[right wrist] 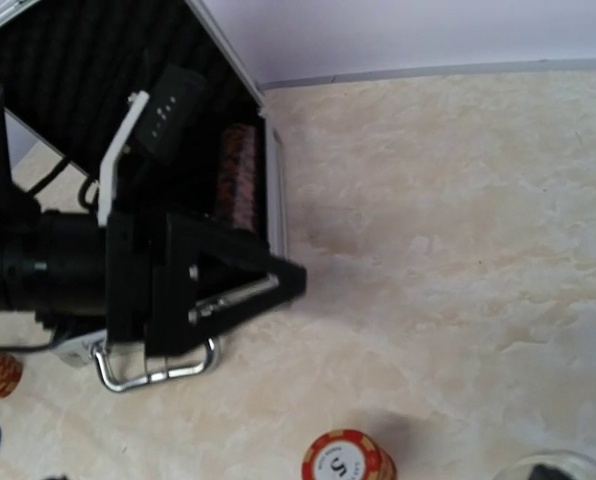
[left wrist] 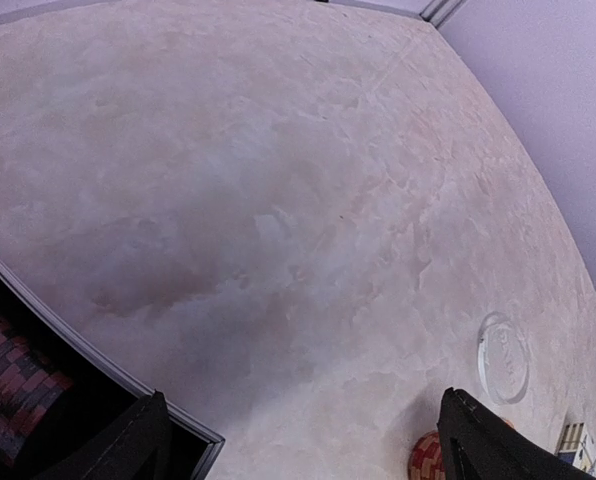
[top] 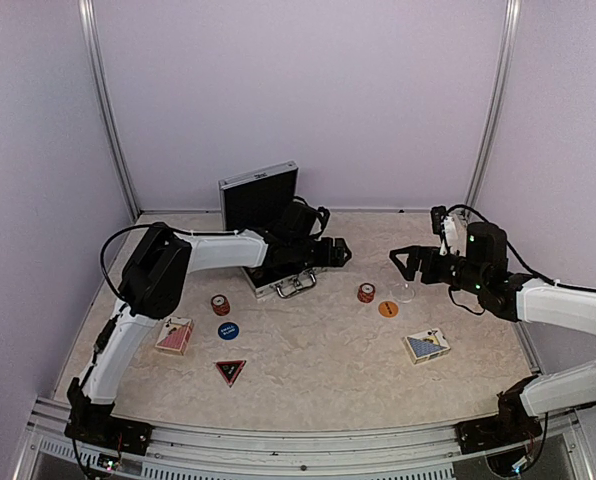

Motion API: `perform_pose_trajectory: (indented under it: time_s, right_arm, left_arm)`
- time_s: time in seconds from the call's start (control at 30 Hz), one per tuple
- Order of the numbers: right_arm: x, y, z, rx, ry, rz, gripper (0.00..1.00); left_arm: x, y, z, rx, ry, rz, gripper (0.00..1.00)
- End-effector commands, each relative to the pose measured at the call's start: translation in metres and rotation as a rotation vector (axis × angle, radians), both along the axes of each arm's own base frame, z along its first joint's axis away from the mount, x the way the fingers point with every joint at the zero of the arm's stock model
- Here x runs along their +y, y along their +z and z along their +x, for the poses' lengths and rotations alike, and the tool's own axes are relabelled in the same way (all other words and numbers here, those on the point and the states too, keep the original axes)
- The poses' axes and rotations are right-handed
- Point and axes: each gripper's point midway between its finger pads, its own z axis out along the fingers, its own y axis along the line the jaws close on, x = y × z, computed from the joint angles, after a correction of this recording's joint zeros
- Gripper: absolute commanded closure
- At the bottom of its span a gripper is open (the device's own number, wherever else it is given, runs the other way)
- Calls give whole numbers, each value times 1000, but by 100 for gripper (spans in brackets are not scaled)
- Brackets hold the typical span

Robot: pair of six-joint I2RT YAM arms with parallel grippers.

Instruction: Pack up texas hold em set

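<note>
The silver case (top: pixel 259 197) stands open at the back centre, with its black lining (right wrist: pixel 88 70) and metal handle (right wrist: pixel 158 370) in the right wrist view. A row of orange-red chips (right wrist: pixel 240 175) lies inside it. My left gripper (top: pixel 340 252) reaches over the case's right edge, open and empty; its fingertips (left wrist: pixel 143 440) are wide apart. My right gripper (top: pixel 402 264) is open and empty, high above the table near a clear round button (top: pixel 406 293). One chip stack (top: pixel 366 292) stands beside an orange button (top: pixel 388 308). Another chip stack (top: pixel 220 304) stands at the left.
A blue round button (top: pixel 227 330), a red card deck (top: pixel 175 335) and a red triangle (top: pixel 230 371) lie at the front left. A blue card deck (top: pixel 427 345) lies at the front right. Walls enclose the table on three sides.
</note>
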Motion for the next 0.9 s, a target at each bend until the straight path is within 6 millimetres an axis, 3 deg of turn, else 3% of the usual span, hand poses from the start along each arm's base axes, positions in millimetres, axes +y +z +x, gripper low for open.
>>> perform_pose_trajectory:
  time_s: [0.0,0.33,0.87]
  right_arm:
    - [2,4,-4,-10,2,9,0]
    - [1,3,-4,-6,-5,10,0]
    - [0,3,-3,-3,-15,9,0]
  left_arm:
    - [-39,-40,-64,103,-197,46,9]
    - [-53,-47,-93,103,-275,74,9]
    - [-47,-53,-147,128,-394,137,8]
